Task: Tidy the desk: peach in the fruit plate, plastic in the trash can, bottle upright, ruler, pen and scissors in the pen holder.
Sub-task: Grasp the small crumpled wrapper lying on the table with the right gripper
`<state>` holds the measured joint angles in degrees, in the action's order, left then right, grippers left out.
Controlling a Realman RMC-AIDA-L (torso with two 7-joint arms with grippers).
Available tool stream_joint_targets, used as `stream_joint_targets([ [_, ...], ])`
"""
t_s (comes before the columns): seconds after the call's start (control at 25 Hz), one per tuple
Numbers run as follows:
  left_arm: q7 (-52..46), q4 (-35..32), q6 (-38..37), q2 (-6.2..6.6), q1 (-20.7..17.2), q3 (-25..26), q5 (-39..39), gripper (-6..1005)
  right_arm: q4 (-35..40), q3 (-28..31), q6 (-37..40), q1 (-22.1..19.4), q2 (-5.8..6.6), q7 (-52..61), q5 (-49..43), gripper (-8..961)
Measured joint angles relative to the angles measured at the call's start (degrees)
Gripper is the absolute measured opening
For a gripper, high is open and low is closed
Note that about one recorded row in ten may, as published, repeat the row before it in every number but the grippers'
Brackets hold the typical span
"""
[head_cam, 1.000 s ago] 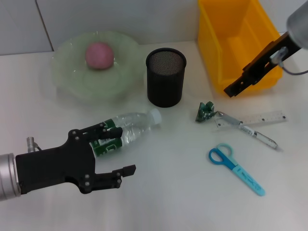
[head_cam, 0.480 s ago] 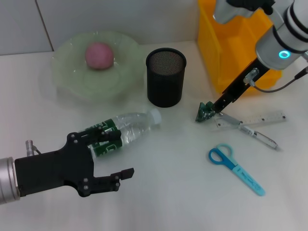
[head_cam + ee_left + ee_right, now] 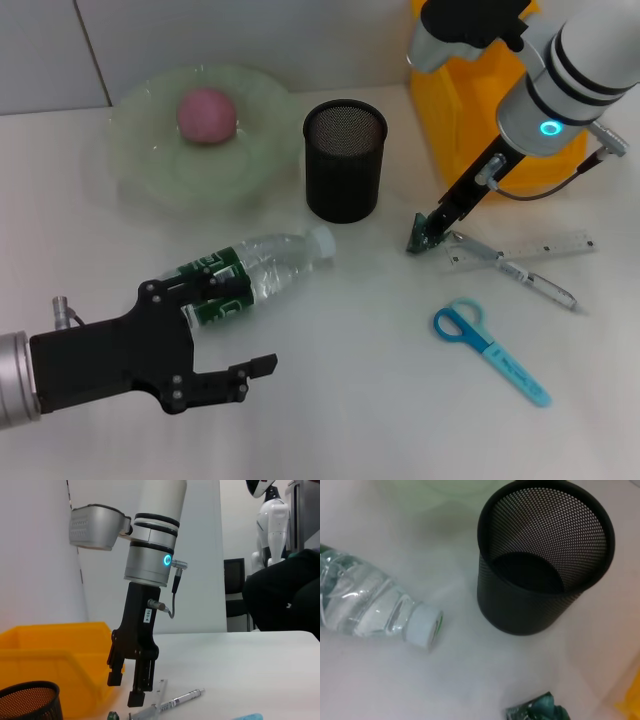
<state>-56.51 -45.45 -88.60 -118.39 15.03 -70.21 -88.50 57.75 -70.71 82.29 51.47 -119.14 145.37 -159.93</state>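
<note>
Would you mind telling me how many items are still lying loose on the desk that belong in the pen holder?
3: the ruler and the pen crossing each other right of the plastic scrap, and the scissors nearer the robot. The pen holder looks empty.

My left gripper (image 3: 240, 320): matte black w/ silver screws, silver wrist. My right gripper (image 3: 437, 222): black, white-grey wrist w/ cyan LED ring, cable behind the jaws.
</note>
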Motion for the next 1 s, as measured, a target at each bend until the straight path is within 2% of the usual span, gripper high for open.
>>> stream_joint_targets([
  [0.52, 0.04, 0.16, -0.09, 0.01, -0.08, 0.04, -0.13, 810, -7.27, -0.76, -4.68, 2.67, -0.12, 0.08, 0.27, 753],
  [1.0, 0.52, 0.84, -0.17, 0.0, 0.11, 0.05, -0.27, 811, -10.64, -1.7, -7.37, 3.75, -0.21, 0.72, 0.15, 734],
])
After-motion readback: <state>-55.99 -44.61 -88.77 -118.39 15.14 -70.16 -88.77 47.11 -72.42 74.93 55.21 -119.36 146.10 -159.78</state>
